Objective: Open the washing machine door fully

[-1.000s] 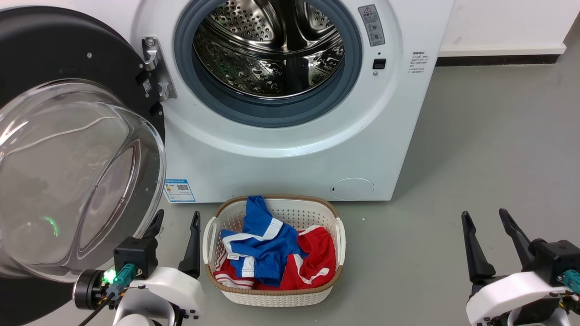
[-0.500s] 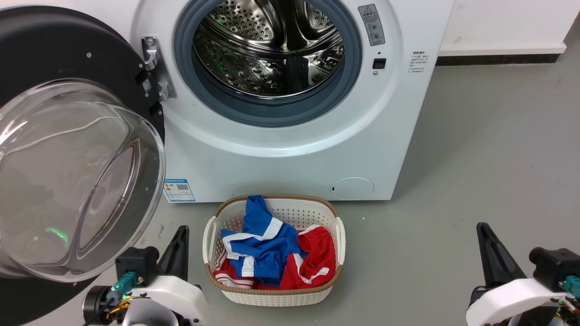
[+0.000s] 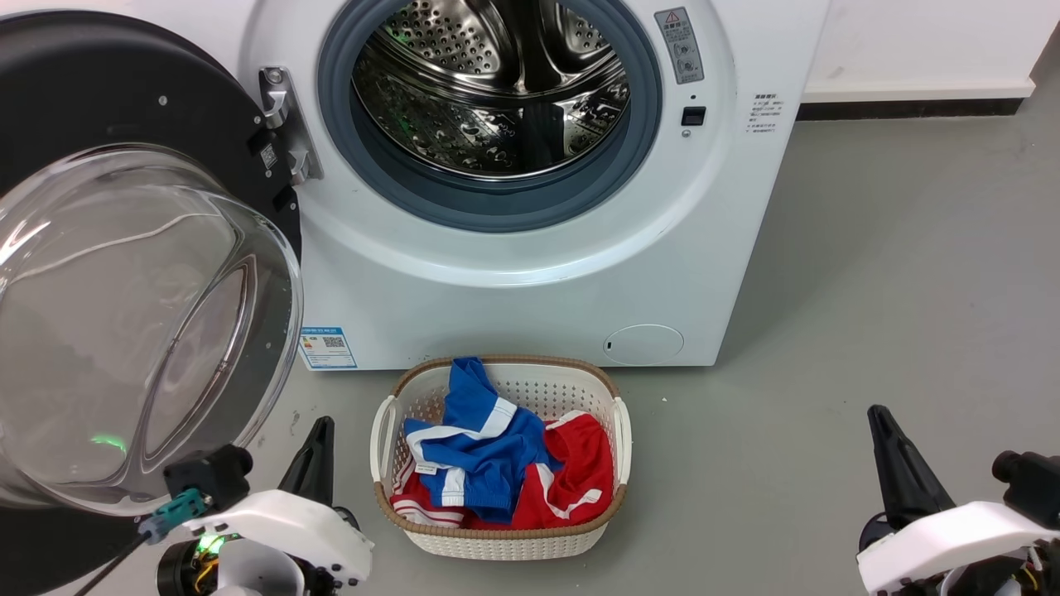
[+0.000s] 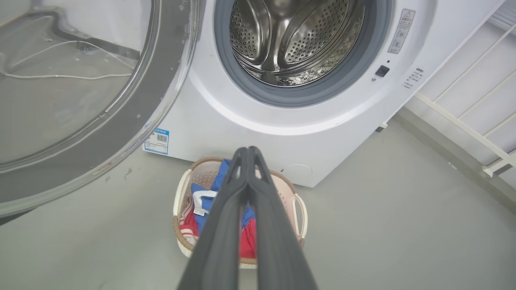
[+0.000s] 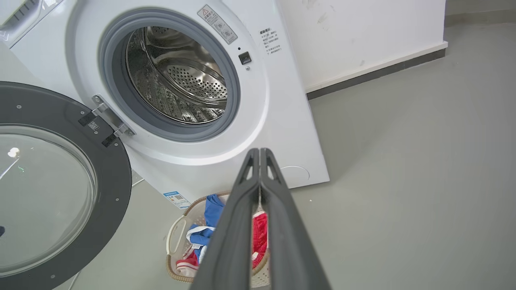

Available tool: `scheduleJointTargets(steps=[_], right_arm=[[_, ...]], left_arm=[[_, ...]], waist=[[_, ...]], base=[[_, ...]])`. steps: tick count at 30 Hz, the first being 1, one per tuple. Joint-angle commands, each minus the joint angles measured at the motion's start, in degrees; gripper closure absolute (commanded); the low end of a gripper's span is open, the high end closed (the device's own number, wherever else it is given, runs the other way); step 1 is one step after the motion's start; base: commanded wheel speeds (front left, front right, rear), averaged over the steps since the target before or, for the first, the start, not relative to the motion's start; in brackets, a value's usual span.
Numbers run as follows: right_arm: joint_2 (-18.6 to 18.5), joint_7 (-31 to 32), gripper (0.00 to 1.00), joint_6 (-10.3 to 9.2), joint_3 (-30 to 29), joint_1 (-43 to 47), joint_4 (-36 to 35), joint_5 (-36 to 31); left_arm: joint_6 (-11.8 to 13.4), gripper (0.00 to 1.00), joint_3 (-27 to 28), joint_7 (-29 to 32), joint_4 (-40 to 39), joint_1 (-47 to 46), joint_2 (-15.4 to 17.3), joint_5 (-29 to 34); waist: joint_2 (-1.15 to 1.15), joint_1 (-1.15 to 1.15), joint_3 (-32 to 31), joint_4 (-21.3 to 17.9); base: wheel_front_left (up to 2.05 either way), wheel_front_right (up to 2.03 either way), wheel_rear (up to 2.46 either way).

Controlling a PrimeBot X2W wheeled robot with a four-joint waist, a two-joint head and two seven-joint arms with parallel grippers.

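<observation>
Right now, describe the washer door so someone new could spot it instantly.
Find the big white washer. On its left, hung from a metal hinge, is the door, swung wide open. It is the only glossy black ring, with a bulging clear glass bowl, unlike the grey-rimmed steel drum.

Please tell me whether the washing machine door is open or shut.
Open: the washing machine door hangs wide on its hinge, leaving the drum exposed.
</observation>
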Motion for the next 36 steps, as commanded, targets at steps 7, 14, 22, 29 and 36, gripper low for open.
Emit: scheduleJointTargets(steps=[7,14,22,29,36], right_arm=[[-0.09,0.41,1.00,0.01,-0.26,-2.53,0.73,8.70],[-0.09,0.82,1.00,0.01,-0.42,-3.25,1.92,14.98],[-0.10,1.25,1.00,0.01,-0.59,-3.88,3.02,20.79],[-0.10,1.61,1.00,0.01,-0.73,-4.47,4.07,26.23],[-0.11,2.03,1.00,0.01,-0.90,-5.20,5.31,32.68]], left_arm=[[-1.96,1.00,2.87,1.16,0.18,-1.76,-1.03,-6.85],[-3.41,1.00,4.71,2.05,0.78,-1.89,-2.18,-11.92],[-4.73,1.00,6.44,2.90,1.14,-1.94,-3.21,-16.57],[-6.01,1.00,8.06,3.72,1.52,-2.00,-4.23,-20.86],[-7.42,1.00,10.01,4.68,2.01,-2.05,-5.43,-26.01]], waist=[[0.00,0.00,-0.01,0.09],[0.00,0.00,-0.01,0.16],[0.00,0.00,-0.01,0.24],[0.00,0.00,-0.01,0.31],[0.00,0.00,-0.01,0.41]], base=[[0.00,0.00,0.00],[0.00,0.00,0.00],[0.00,0.00,0.00],[0.00,0.00,0.00],[0.00,0.00,0.00]])
